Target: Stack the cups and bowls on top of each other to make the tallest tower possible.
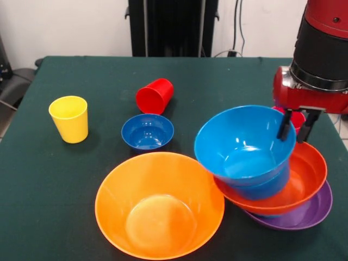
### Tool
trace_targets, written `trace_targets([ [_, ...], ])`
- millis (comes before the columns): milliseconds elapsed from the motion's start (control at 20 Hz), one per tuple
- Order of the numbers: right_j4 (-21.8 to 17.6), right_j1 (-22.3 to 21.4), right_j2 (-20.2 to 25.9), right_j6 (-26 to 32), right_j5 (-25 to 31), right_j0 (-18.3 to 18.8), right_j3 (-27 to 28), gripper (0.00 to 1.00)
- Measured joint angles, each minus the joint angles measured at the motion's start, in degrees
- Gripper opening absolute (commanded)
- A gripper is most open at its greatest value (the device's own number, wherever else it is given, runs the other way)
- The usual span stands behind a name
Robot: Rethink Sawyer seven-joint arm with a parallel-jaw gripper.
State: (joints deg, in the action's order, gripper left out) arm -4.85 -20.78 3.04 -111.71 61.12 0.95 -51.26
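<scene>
The tower stands at the right: a purple bowl lowest, a light blue bowl in it, a red-orange bowl on that, then a blue bowl with a larger blue bowl tilted on top. My gripper hangs at the tower's far rim, right by a pinkish-red cup that is mostly hidden behind the blue bowl. A yellow cup stands upright at the left. A red cup lies on its side in the middle. A small blue bowl sits in front of it. A huge orange bowl sits at the near centre.
The dark green table carries everything. The orange bowl's rim nearly touches the tower's left side. A black stand and cables are behind the table's far edge.
</scene>
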Motion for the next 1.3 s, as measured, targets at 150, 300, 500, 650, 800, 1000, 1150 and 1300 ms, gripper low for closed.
trace_targets([
  [150,0.19,0.01,-0.87,0.00,-0.01,-0.52,0.02,1.00],
  [300,0.75,0.02,-2.09,0.00,0.00,-1.31,0.12,1.00],
  [500,2.09,-0.07,-3.31,-0.51,0.00,-2.05,0.17,1.00],
  [650,2.96,-0.08,-3.71,-1.00,-0.01,-2.26,0.18,1.00],
  [800,4.09,-0.08,-4.18,-1.81,-0.01,-2.38,0.17,1.00],
  [1000,4.99,-0.08,-5.01,-2.66,0.00,-2.47,0.17,1.00],
  [1150,5.54,-0.08,-5.61,-3.06,-0.01,-2.53,0.17,1.00],
  [1300,5.94,-0.07,-6.14,-3.17,0.00,-2.56,0.18,1.00],
])
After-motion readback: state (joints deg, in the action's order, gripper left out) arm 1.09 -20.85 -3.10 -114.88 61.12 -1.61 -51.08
